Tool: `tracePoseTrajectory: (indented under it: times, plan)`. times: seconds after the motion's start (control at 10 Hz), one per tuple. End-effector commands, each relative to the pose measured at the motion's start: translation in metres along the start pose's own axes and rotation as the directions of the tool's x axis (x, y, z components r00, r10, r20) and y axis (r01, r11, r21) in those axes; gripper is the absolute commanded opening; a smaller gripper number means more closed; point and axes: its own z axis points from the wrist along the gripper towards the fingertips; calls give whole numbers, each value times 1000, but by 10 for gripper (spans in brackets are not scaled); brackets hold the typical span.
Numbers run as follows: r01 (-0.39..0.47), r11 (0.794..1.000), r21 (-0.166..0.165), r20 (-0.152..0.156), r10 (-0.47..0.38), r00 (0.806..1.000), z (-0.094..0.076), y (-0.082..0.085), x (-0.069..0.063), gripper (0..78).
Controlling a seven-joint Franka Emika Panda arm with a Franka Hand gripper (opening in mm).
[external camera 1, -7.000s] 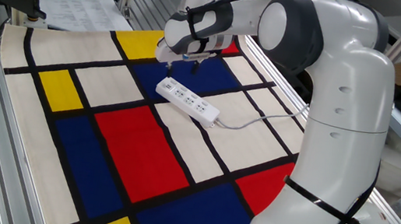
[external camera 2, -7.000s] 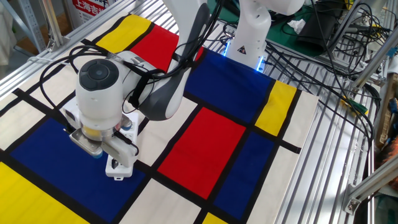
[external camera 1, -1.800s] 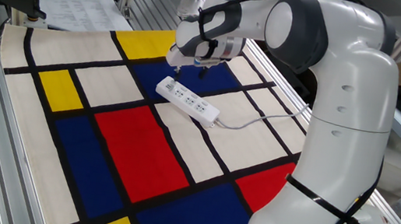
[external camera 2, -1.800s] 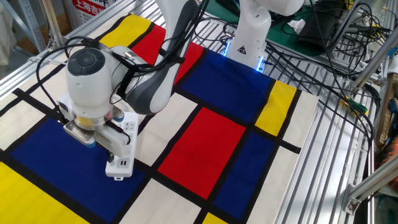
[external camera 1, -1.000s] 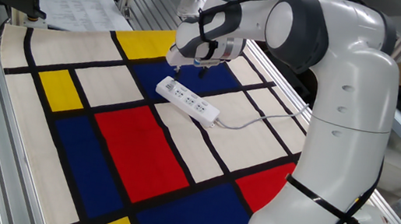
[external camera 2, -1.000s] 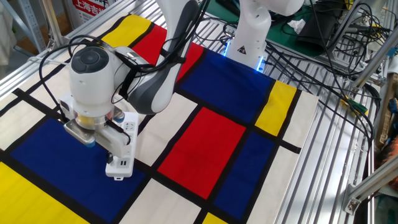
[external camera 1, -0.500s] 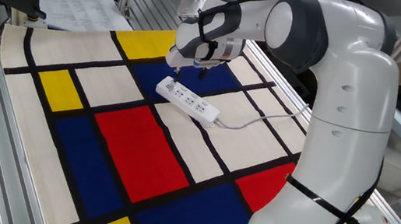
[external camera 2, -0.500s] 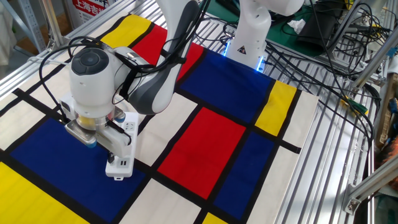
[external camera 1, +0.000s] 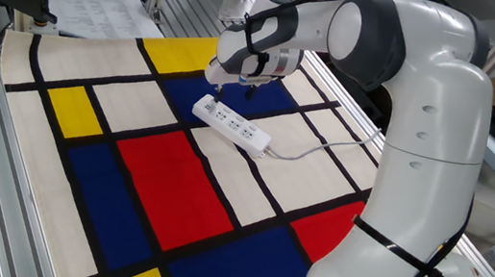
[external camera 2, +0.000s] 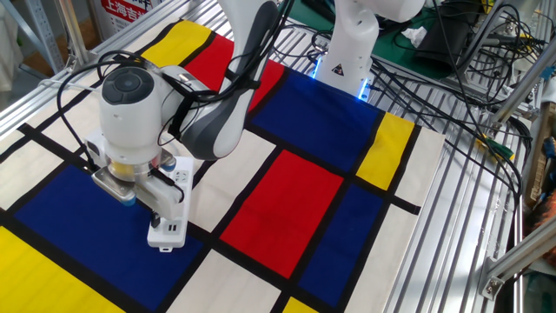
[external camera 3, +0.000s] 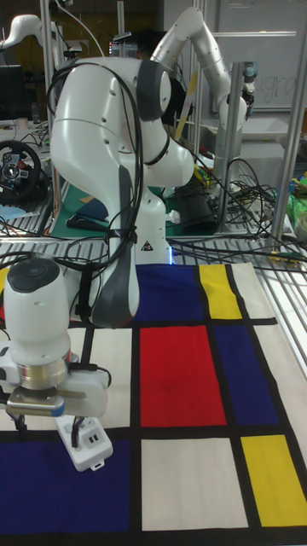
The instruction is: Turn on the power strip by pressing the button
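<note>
Gripper hovering over the strip's far end

The strip (external camera 1: pixel 231 126) lay on the blue panel of the mat (external camera 1: pixel 154 184), cord trailing toward the mat's side edge. Over the last second the gripper (external camera 1: pixel 232 82) barely moved, after shifting along the strip seconds earlier; it hung just above the end away from the cord. I judged the press not finished. Jaw state: open.

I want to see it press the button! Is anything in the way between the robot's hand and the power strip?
Nothing visible is in the way. The gripper hangs just above the far end of the power strip, with only air between them. The strip lies bare on the colourful cloth.
</note>
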Motion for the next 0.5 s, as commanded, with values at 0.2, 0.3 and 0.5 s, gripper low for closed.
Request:
tracePoseTrajectory:
  times: [0.2, 0.3, 0.5]
  plan:
    - [6, 1000, -1, 6, -6, 1000, 2, -5, -2, 774]
    - [6, 1000, -1, 6, -6, 1000, 2, -5, -2, 774]
    - [6, 1000, -2, 12, -6, 1000, 4, -6, -2, 774]
